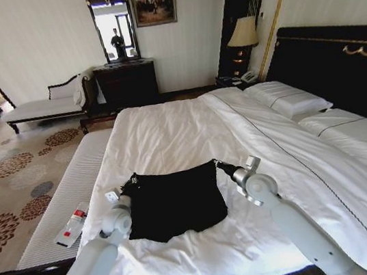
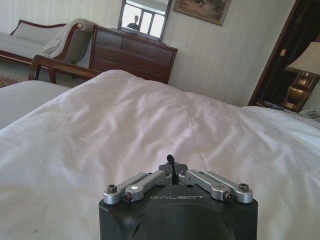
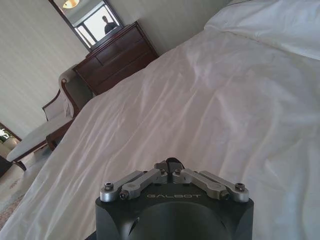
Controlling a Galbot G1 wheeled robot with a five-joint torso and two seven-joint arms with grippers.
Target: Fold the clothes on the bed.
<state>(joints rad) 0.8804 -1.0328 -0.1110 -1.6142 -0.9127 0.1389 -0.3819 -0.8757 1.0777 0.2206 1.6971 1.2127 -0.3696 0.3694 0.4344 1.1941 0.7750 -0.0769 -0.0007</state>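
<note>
Currently the black T-shirt (image 1: 176, 201) lies on the white duvet (image 1: 169, 136) near the foot of the bed (image 1: 337, 52), its far edge lifted taut between both grippers. Left gripper (image 1: 131, 182) is clamped on the far-left corner; right gripper (image 1: 218, 165) is clamped on the far-right corner, a sliver of black cloth pinched between each closed pair. Holding both corners level probably keeps the fold line straight
</note>
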